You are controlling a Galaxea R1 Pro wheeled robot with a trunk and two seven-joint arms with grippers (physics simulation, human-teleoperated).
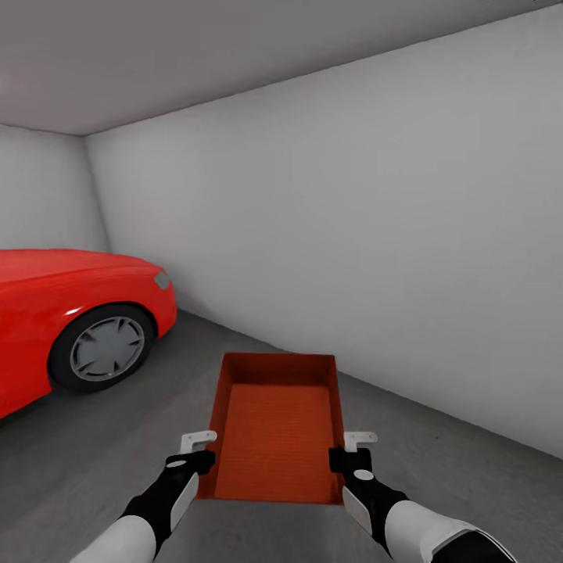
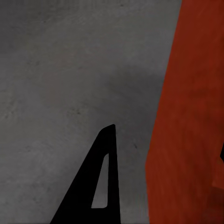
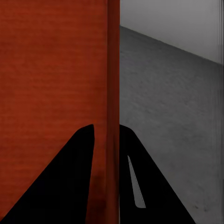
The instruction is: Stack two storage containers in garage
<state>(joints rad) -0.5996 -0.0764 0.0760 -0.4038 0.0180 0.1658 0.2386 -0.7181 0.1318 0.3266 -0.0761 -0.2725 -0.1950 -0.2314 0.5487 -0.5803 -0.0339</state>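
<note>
I am in the garage, carrying one orange-red storage container point(image 1: 275, 438) level in front of me, above the dark grey floor point(image 1: 469, 485). My left gripper point(image 1: 201, 455) clamps its left long wall near the close end. My right gripper point(image 1: 349, 453) clamps the right wall opposite. In the left wrist view the container's outer wall point(image 2: 191, 116) runs between the fingers of the left gripper point(image 2: 166, 140), one black finger point(image 2: 100, 186) outside it. In the right wrist view the right gripper point(image 3: 107, 128) straddles the thin wall point(image 3: 113, 70), with the bin's inside point(image 3: 51, 70) to one side.
A red car point(image 1: 70, 313) stands at the left, its front wheel point(image 1: 105, 348) close to my left arm's side. A plain white wall point(image 1: 352, 234) runs along the right and back. Open grey floor lies ahead between car and wall.
</note>
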